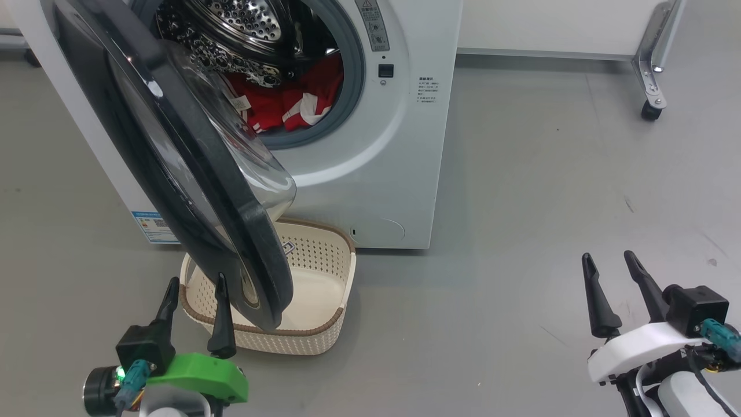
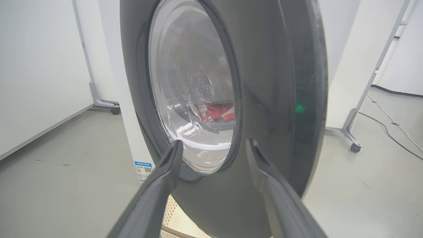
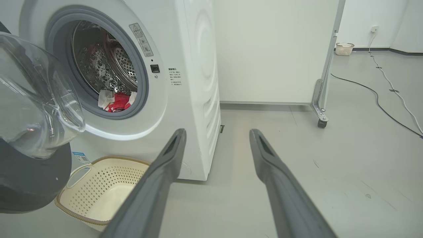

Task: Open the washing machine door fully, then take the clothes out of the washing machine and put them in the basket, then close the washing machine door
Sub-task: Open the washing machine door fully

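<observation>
left hand [image 1: 197, 279]: near left, fingers spread, pointing at the outer face of the washing machine door [image 1: 255, 243], close to its lower edge.
right hand [image 1: 607, 255]: near right, fingers spread, above the floor [image 1: 521, 231], well apart from the machine.
basket [image 1: 324, 339]: on the floor, just before the washing machine [image 1: 393, 174], partly under the door.
washing machine door: swung open, over the basket's left side.
clothes [image 1: 289, 104]: far, red and white, low in the drum [image 1: 243, 23].
</observation>
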